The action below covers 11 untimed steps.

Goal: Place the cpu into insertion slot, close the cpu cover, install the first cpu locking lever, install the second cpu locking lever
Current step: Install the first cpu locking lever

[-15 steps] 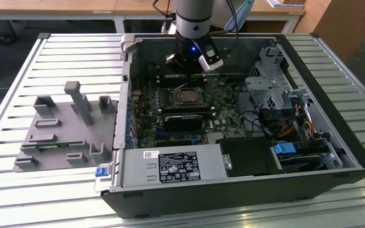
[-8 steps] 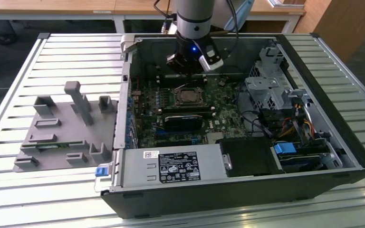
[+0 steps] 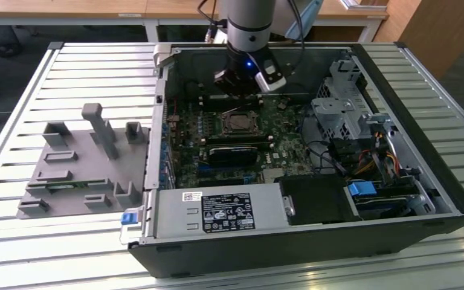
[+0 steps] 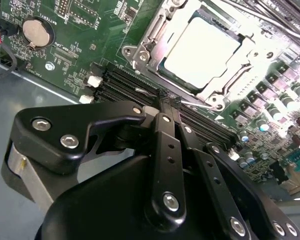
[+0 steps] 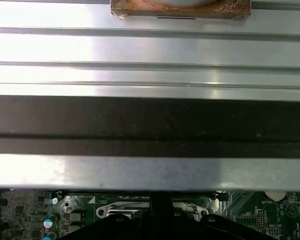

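CPU (image 4: 202,50) sits in the insertion slot (image 4: 140,47) on the green motherboard (image 4: 65,55), its pale metal top facing up through the window of the cpu cover (image 4: 242,52), which appears to lie down flat around it. Thin metal levers run along the socket's edges; whether either is latched cannot be told. In the exterior view the socket (image 3: 238,123) lies just in front of the gripper (image 3: 244,90), near the middle of the open computer case (image 3: 296,248).

Judged from its look, the chip is light, rigid and smooth-topped, with a fragile contact side, so it is best taken only by its edges. The cover is thin sheet metal, stiff but easily bent, and the levers look like springy wire that calls for a firm push at the free end.

The gripper (image 4: 165,97) hovers just beside the socket, over the long black memory slots (image 4: 125,82), with its fingertips drawn together and nothing visibly between them.

Room around the socket is tight: capacitors (image 4: 270,112), slots and case walls crowd it. The case rests on a slatted metal table (image 3: 95,72), with a grey fixture block (image 3: 83,163) beside the case on the exterior view's left.
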Tool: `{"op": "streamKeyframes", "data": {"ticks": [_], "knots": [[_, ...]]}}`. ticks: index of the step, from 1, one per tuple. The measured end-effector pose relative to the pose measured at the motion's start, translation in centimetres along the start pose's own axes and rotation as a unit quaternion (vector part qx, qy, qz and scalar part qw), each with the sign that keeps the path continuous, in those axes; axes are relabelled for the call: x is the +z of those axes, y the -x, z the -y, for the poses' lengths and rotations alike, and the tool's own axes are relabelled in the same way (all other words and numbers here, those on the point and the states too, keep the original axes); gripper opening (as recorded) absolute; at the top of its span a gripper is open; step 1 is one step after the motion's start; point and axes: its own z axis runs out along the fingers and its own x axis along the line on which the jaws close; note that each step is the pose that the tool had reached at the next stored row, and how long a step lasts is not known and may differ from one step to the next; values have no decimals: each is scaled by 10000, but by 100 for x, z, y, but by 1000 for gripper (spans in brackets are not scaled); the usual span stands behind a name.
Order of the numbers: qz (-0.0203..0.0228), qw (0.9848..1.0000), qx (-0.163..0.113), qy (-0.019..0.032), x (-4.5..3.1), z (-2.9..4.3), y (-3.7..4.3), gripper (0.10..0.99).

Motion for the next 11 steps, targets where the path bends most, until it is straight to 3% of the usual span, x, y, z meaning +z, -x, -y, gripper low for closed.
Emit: {"op": "streamKeyframes", "data": {"ticks": [11], "knots": [[0,10000,0,0,56,6,89,106]]}}
